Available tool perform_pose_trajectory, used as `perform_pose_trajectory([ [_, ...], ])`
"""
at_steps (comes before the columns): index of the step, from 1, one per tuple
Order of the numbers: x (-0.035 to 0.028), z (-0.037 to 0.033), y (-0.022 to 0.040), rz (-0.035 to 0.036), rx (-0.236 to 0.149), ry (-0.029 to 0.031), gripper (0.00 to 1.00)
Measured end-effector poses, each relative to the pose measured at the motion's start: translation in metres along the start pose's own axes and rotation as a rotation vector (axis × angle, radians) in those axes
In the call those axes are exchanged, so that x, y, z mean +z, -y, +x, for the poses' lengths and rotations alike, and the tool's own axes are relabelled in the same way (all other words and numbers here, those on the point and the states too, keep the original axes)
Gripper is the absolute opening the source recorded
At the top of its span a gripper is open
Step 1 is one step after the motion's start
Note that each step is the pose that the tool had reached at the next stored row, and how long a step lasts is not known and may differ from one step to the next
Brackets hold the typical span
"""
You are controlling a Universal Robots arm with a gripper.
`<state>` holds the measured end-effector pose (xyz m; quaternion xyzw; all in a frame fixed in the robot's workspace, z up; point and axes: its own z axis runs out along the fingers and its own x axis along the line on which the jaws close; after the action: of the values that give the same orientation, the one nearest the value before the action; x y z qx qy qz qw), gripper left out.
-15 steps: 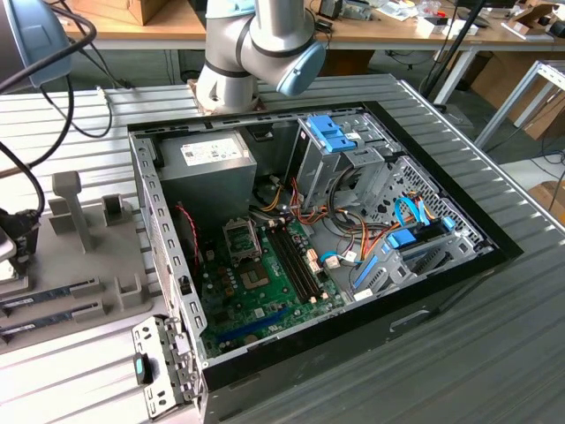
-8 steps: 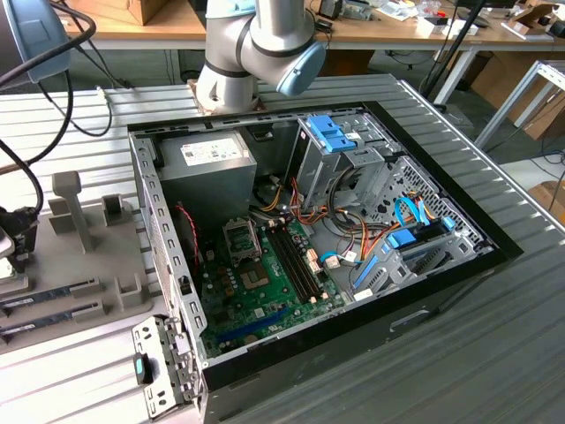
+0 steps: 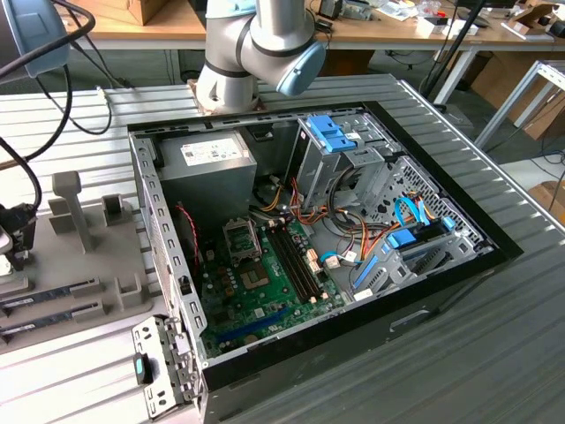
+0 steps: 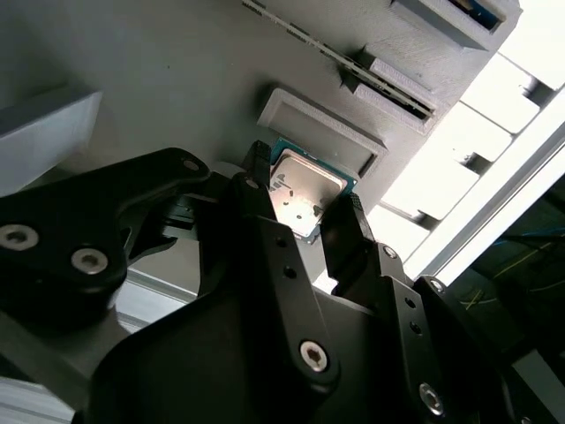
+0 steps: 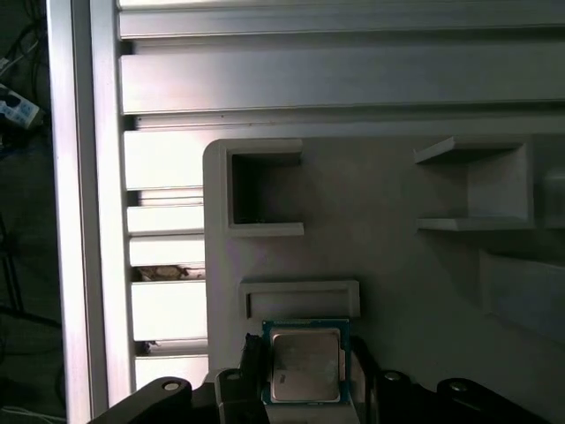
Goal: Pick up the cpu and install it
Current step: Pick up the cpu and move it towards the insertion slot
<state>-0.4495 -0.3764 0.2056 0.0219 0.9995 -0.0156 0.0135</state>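
Fingers (image 4: 342,223), black and seen in both wrist views, are closed against two opposite edges of the cpu (image 4: 305,188), one on each side, so the chip sits pinched between them. The cpu shows its pale silvery metal top with a thin green rim of board around it. It is over the flat face of the grey holder tray (image 5: 397,291), just beside a low raised rectangular ledge (image 5: 300,299) of that tray. I cannot tell whether the chip rests on the tray or is lifted clear of it.

Two open-sided box pockets (image 5: 260,190) stand on the tray, further from the cpu than the ledge. A memory stick (image 4: 353,64) lies on edge in a slot of the tray, beyond the ledge.

The tray lies on a ribbed aluminium worktop (image 5: 335,88). In the exterior view an open computer case (image 3: 441,265) lies on this worktop just beside the tray, on the exterior view's right of it. Inside the case are a green motherboard (image 3: 265,296) with its square cpu socket (image 3: 240,237) and a grey power supply box (image 3: 207,157). The robot arm (image 3: 256,44) rises behind the case in the exterior view.
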Motion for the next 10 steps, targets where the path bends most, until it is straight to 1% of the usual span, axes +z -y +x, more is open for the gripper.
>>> perform_pose_trajectory([
  [10,-0.0023,0.0000,0.0001,0.0001,0.000,-0.0002,0.47],
])
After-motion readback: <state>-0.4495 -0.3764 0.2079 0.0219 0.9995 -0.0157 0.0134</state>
